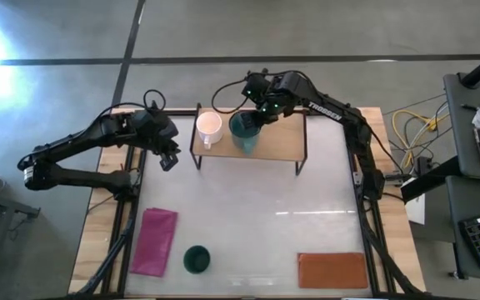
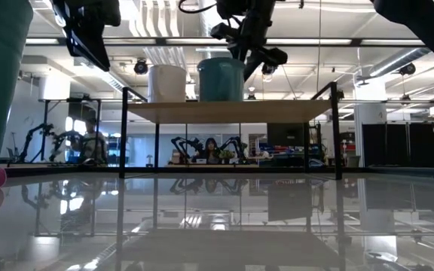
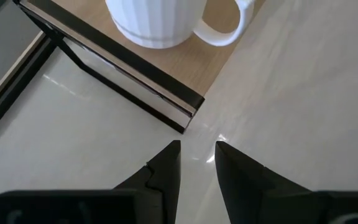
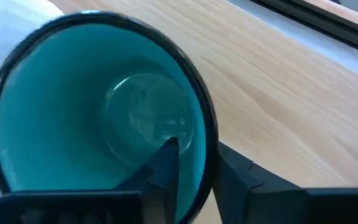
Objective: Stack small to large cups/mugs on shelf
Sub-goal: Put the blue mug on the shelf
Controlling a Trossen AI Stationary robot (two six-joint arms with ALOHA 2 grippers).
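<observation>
The light-wood shelf (image 1: 282, 137) stands at the table's far side. On it, side by side, stand the white mug (image 1: 209, 127) and the teal mug (image 1: 244, 132); both bottoms rest on the board (image 2: 224, 111). My right gripper (image 1: 255, 117) comes from above at the teal mug (image 4: 92, 124) and is opening around its rim. My left gripper (image 1: 168, 158) hovers off the shelf's left end, fingers a little apart (image 3: 196, 152), holding nothing; the white mug (image 3: 160, 22) lies ahead of it. The dark green cup (image 1: 196, 259) stands on the table near the near edge. My right gripper has its parted fingers astride the teal mug's rim (image 4: 211, 134), on the side toward the shelf's far right. One finger (image 4: 166, 162) is inside the mug and the other (image 4: 241, 180) outside, pointing down from above. The mug stands upright with its bottom on the shelf board (image 2: 221, 99).
A pink cloth (image 1: 155, 242) lies at the near left beside the dark green cup, and a brown-orange mat (image 1: 332, 269) at the near right. The shelf's black legs (image 1: 195, 158) stand at its corners. Bare board (image 4: 278, 93) lies right of the teal mug.
</observation>
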